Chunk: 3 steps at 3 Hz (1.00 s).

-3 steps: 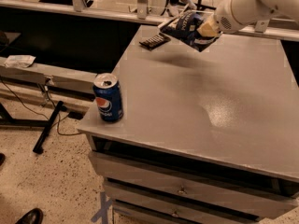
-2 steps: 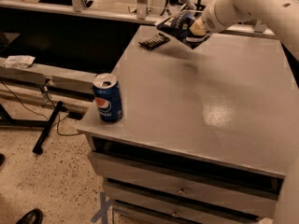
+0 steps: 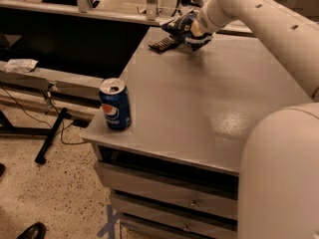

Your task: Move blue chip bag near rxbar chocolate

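The blue chip bag [image 3: 183, 28], dark navy with white lettering, is at the far end of the grey table [image 3: 199, 98], held in my gripper [image 3: 195, 31]. The gripper is shut on the bag and holds it low over the table top. The rxbar chocolate [image 3: 163, 44], a small flat dark bar, lies on the table just to the left of the bag, almost touching it. My white arm reaches in from the right and covers the bag's right side.
A blue Pepsi can [image 3: 115, 104] stands upright at the table's near left corner. Drawers [image 3: 169, 193] sit under the table's front edge. A counter [image 3: 75, 9] runs along the back left. A shoe [image 3: 30, 231] is on the floor at the bottom left.
My gripper has carried the blue chip bag to the left and down, toward the dark bar. The can has not moved.
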Tool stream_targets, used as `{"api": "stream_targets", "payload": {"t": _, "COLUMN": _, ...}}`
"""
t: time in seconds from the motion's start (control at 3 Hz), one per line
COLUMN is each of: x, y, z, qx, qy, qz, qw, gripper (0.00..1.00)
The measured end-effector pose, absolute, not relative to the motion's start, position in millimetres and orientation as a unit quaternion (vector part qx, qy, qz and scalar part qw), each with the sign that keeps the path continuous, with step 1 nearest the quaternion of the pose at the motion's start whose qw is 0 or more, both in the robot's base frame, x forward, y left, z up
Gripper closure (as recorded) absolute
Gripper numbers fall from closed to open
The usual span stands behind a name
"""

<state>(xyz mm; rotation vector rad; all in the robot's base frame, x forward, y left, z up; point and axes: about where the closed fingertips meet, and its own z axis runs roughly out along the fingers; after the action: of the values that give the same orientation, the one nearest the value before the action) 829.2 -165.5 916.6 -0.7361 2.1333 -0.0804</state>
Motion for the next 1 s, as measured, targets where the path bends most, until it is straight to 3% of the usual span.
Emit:
{"api": "stream_targets", "payload": {"t": 0.33, "x": 845, "y": -163, "z": 905, "qx": -0.259, "qy": 0.87, "qz": -0.029, "qw": 0.417, "gripper": 1.0}}
{"api": "stream_targets", "payload": {"t": 1.0, "x": 864, "y": -173, "z": 881, "qx": -0.174, "qy": 0.904, "qz": -0.014, "qw": 0.391, "gripper": 0.43}}
